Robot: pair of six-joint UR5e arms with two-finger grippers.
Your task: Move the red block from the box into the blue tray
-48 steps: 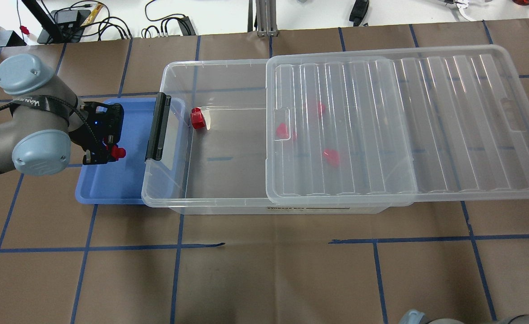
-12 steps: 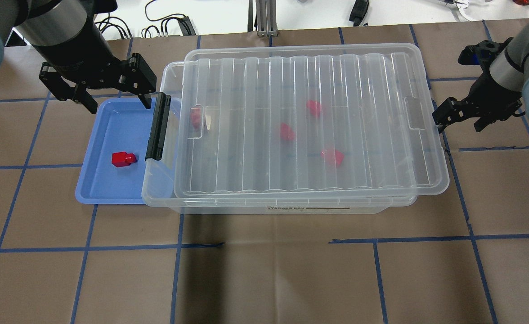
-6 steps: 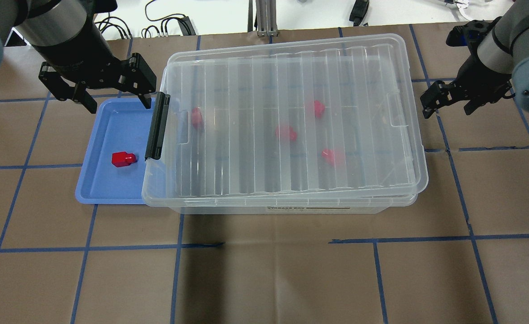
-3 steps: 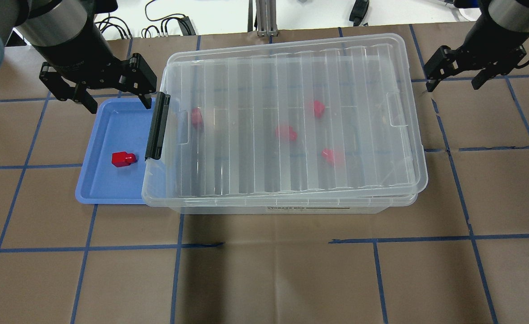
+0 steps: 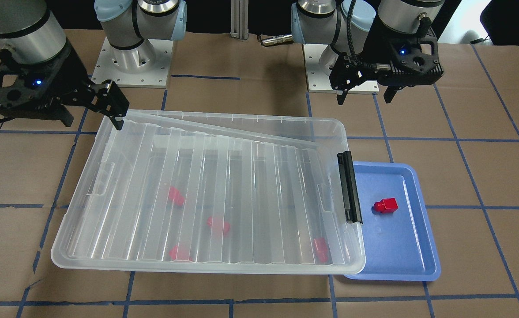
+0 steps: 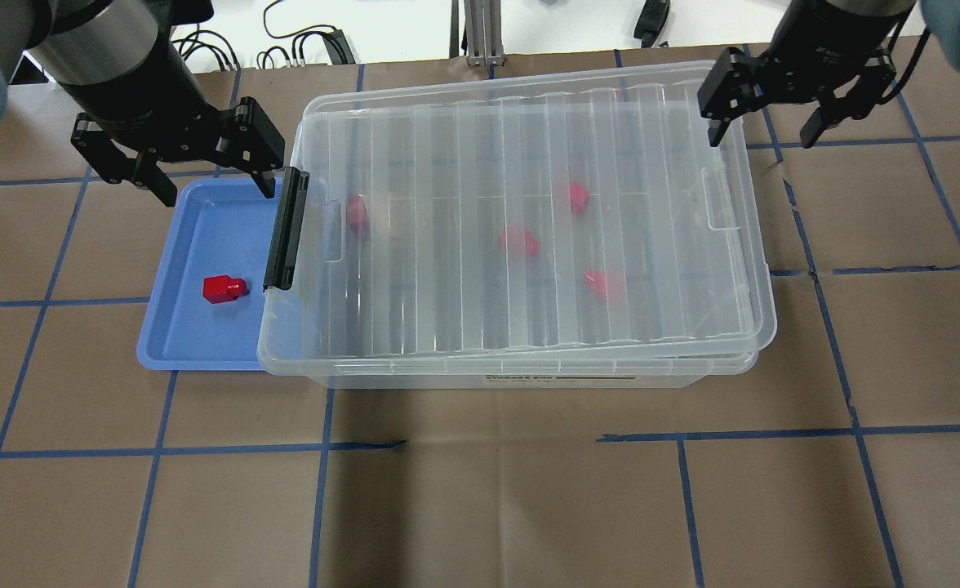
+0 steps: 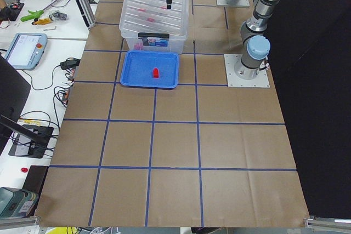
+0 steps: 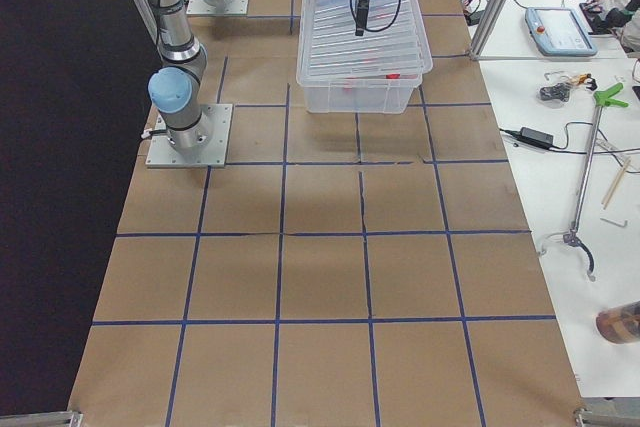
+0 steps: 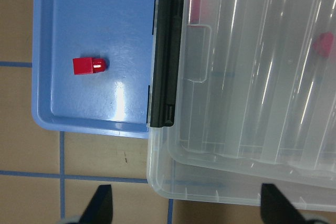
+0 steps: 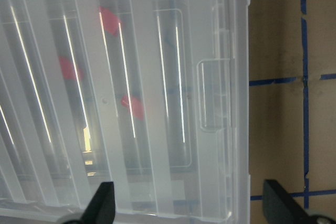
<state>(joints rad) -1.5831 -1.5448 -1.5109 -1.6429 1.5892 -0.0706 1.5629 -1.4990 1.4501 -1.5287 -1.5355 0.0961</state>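
While one red block [image 6: 223, 288] lies in the blue tray [image 6: 194, 351], we see four more red blocks [image 6: 519, 241] in the box [image 6: 529, 371] under its crooked lid [image 6: 529, 122]. We cannot read its small label [image 6: 557, 378]. The left gripper [image 6: 216, 192], by the tray's far edge, and the right gripper [image 6: 762, 137], over the box's far corner, are wide open and hold nothing.

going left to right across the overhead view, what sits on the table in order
blue tray → red block lying in the tray → black latch bar → box with its ribbed lid on, more red blocks showing through the lid
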